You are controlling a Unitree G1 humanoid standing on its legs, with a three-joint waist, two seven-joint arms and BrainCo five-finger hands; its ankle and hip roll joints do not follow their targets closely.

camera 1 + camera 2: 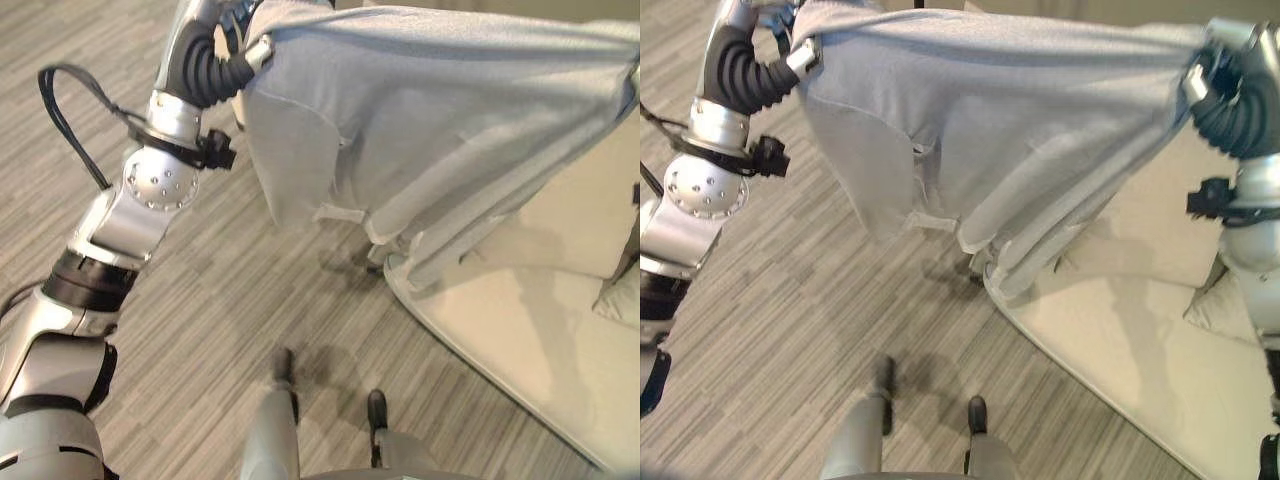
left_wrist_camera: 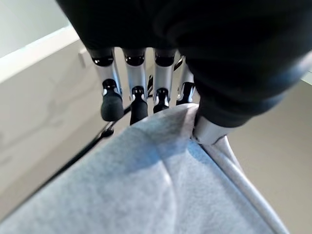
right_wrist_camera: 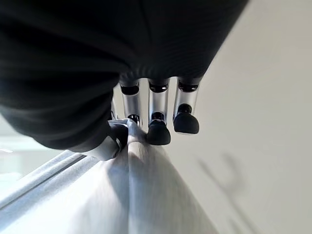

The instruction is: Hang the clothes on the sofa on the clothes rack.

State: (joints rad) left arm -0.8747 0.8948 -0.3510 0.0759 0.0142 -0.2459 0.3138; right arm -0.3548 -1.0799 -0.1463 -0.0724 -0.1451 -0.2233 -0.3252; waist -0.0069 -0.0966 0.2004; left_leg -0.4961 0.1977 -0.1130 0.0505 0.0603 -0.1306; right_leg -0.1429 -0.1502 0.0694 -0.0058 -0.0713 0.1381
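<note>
1. Left hand (image 2: 146, 97), upper left of the head views: fingers curled down over one top edge of the pale grey garment (image 1: 1010, 130), pinching it.
2. Right hand (image 3: 156, 117), upper right: fingers clamped on the opposite edge.
3. Garment hangs stretched between both hands, above the wood-grain floor (image 1: 200, 330) and the cream sofa (image 1: 530, 330) at lower right.

**Grey shirt up in the air**

The light grey shirt (image 1: 1020, 110) is stretched out wide, held up at both top corners. Its lower part sags in folds, hanging over the cream sofa (image 1: 1120, 350) edge and wood-look floor.
</note>
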